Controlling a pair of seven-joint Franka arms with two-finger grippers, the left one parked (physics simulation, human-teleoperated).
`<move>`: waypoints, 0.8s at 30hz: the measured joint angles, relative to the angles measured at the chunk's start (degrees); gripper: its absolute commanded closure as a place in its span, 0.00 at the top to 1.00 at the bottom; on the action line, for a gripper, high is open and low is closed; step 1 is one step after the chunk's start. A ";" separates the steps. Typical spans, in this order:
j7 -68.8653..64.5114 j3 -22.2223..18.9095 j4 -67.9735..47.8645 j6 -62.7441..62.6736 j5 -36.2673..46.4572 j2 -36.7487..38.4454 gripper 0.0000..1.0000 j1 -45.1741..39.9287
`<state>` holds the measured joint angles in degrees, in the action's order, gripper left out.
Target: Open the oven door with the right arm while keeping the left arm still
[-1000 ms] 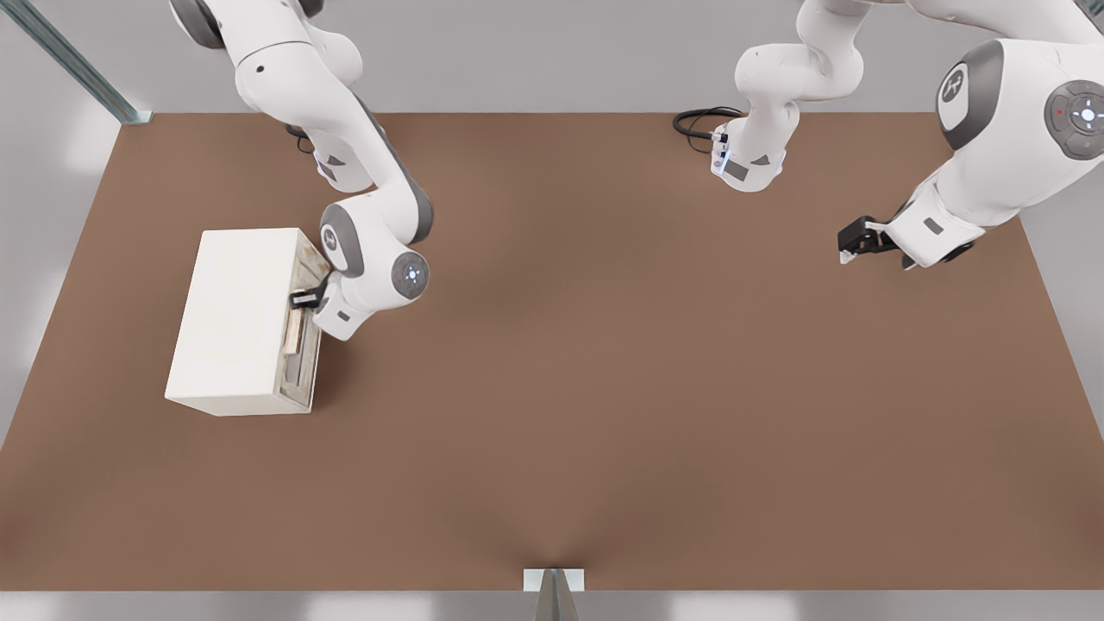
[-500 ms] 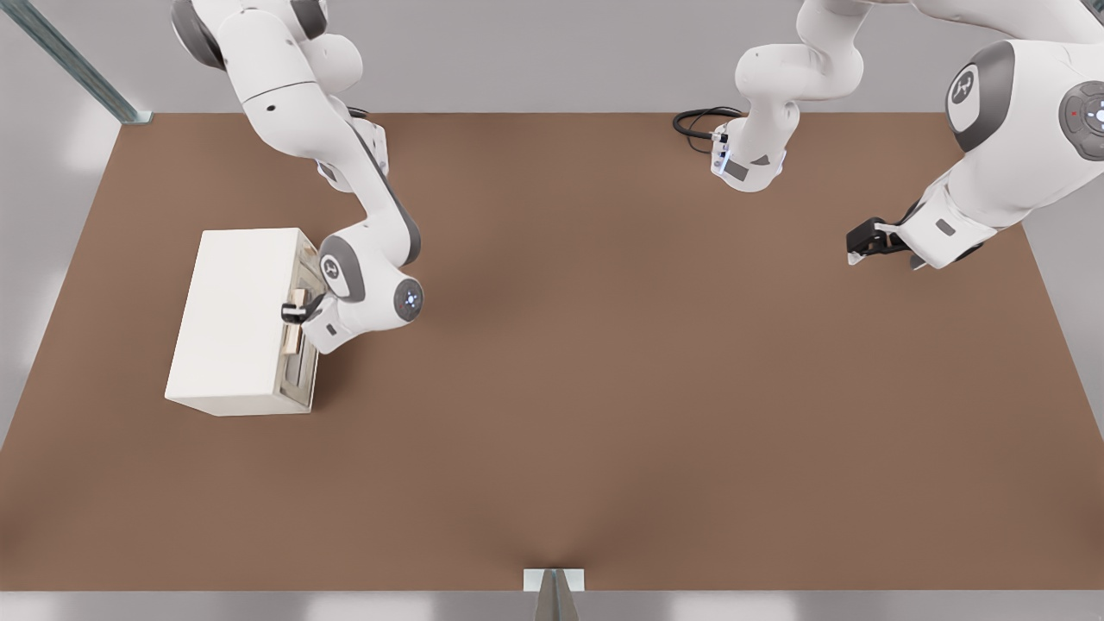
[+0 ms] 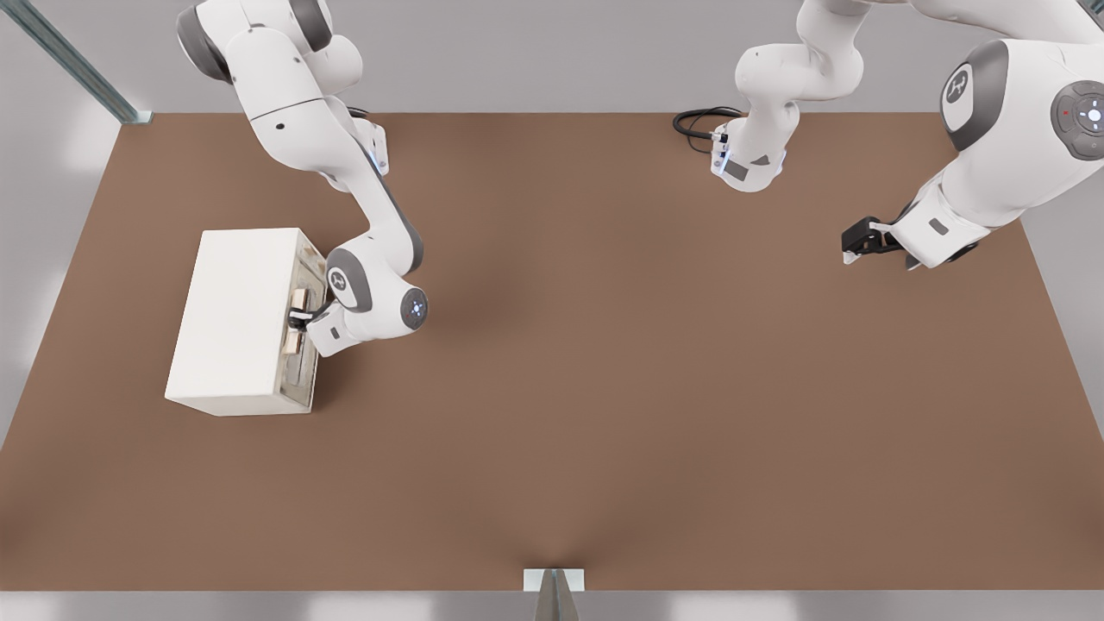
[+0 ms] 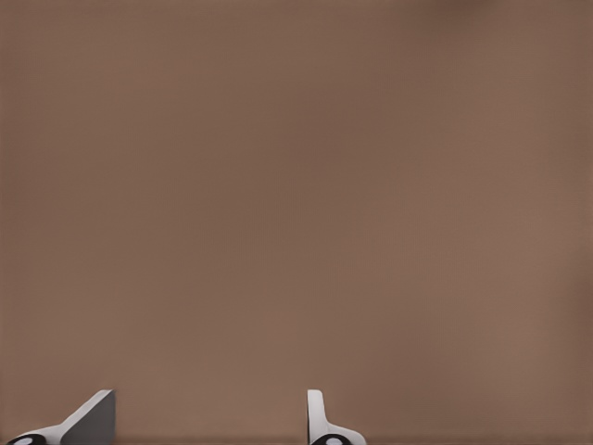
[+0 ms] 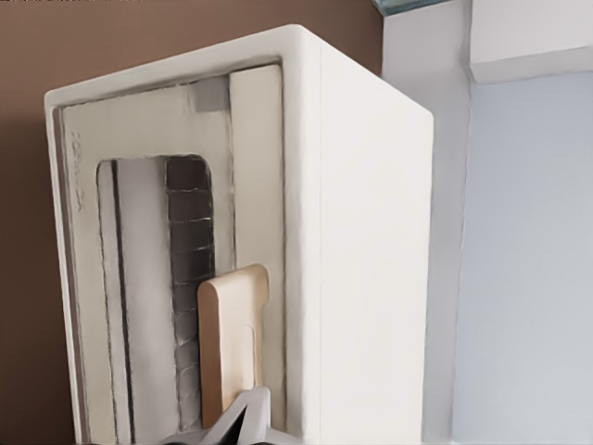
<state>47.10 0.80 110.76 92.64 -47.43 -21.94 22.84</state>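
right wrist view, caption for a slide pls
Gripper at the tan handle of the closed oven door.

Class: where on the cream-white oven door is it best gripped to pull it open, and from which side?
Grip the pale tan bar handle standing proud of the cream-white oven door, coming at the door's face from the open brown table side. The gripper is already at that handle.

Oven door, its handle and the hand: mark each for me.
oven door (image 5: 139, 278): right wrist view, on the window.
handle (image 5: 227, 343): right wrist view, on the tan bar's flat face.
hand (image 3: 299, 322): front view, at its black tips, against the handle.
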 measured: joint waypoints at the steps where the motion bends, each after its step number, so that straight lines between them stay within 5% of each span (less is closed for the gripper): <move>1: 0.48 0.10 -0.68 -0.05 0.34 -0.12 0.21 0.29; 5: 2.66 0.33 -13.71 -2.53 6.79 -6.56 0.21 7.42; 6: 3.18 0.37 -18.70 -3.58 9.55 -8.41 0.33 8.78; 7: 3.47 0.39 -23.19 -4.59 13.37 -9.24 1.00 8.24; 11: -0.05 0.33 -37.84 -8.30 31.19 -8.52 1.00 -3.88; 14: -6.15 0.74 -37.11 -9.10 38.87 -0.32 1.00 -12.49; 17: -12.36 1.65 -32.10 -8.66 42.59 6.20 1.00 -19.24; 24: -23.49 1.79 -31.59 -3.98 44.81 7.33 1.00 -19.75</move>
<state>23.61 2.59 79.18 88.66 -2.62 -14.62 3.09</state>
